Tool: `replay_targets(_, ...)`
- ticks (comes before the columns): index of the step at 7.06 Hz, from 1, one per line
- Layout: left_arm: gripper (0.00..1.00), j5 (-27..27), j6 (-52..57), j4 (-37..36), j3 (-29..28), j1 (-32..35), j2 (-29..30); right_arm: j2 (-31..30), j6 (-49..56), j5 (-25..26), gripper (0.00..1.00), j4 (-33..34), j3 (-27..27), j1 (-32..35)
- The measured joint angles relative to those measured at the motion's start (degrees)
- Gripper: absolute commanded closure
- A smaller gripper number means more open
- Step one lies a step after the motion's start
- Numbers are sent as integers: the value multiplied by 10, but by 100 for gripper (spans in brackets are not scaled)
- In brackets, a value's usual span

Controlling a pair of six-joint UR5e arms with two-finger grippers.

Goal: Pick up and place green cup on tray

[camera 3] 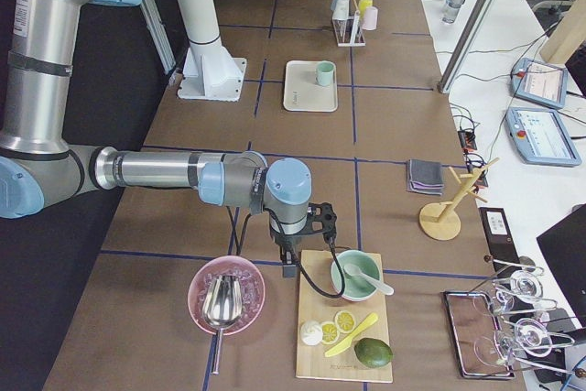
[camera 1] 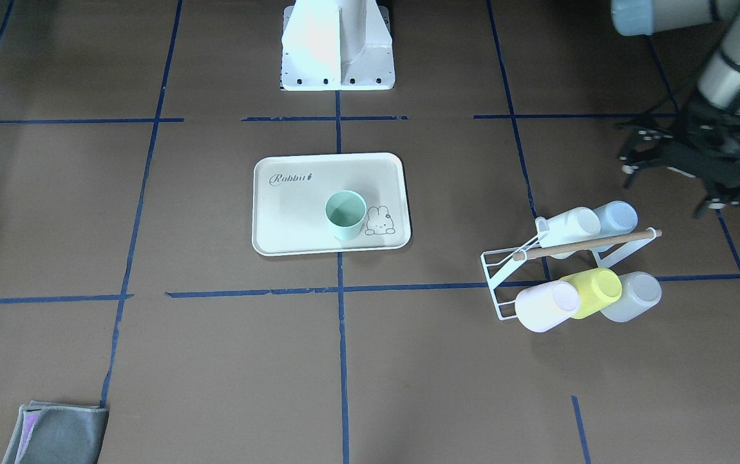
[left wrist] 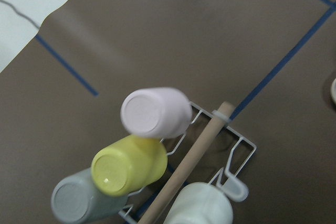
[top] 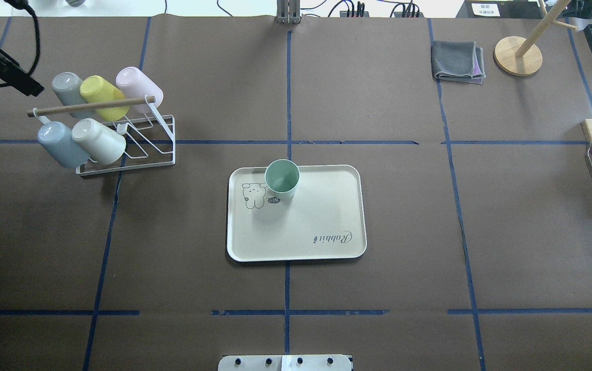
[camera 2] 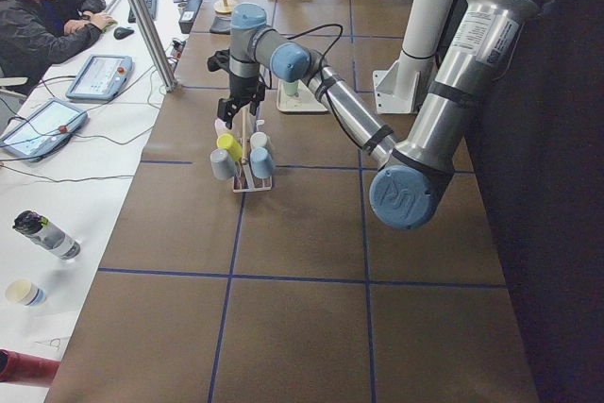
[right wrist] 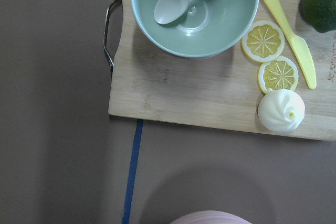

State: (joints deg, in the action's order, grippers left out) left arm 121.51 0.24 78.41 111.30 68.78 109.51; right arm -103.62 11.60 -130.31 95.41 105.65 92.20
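Note:
The green cup (camera 1: 346, 216) stands upright and empty on the cream tray (camera 1: 292, 219), next to its bunny drawing. The overhead view shows the cup (top: 282, 179) on the tray (top: 321, 221) near its far rim. My left gripper (camera 1: 669, 187) hangs open and empty above the table beside the cup rack (camera 1: 505, 277), far from the tray. My right gripper (camera 3: 307, 258) shows only in the exterior right view, over the cutting board's edge; it is open.
The white wire rack (top: 136, 149) holds yellow-green, pink, pale blue and white cups. A grey cloth (top: 455, 62) and a wooden stand (top: 517, 55) lie far right. A cutting board (right wrist: 210, 98) carries a green bowl (right wrist: 194, 9), lemon slices and a yellow knife.

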Motion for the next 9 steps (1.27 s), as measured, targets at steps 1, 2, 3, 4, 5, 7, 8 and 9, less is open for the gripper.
replay_targets(1,0,43,4,-4,-33,65,-21,0,0,0,0,0,0,0)
replay_targets(2,0,85,27,-5,-77,124,-33,0,0,0,0,0,0,0)
replay_targets(3,0,110,77,-5,-117,174,-44,-1,0,0,0,0,0,0)
replay_targets(4,0,120,117,-6,-147,214,-55,-1,0,0,0,0,0,0)
replay_targets(5,0,124,136,-3,-169,246,-75,-1,0,0,0,0,0,0)
replay_targets(7,0,126,142,7,-187,273,-132,-2,1,0,0,0,1,0)
replay_targets(8,0,126,143,13,-193,276,-149,-3,1,0,0,0,0,0)
replay_targets(9,0,124,143,23,-195,276,-162,-3,0,0,0,0,0,0)
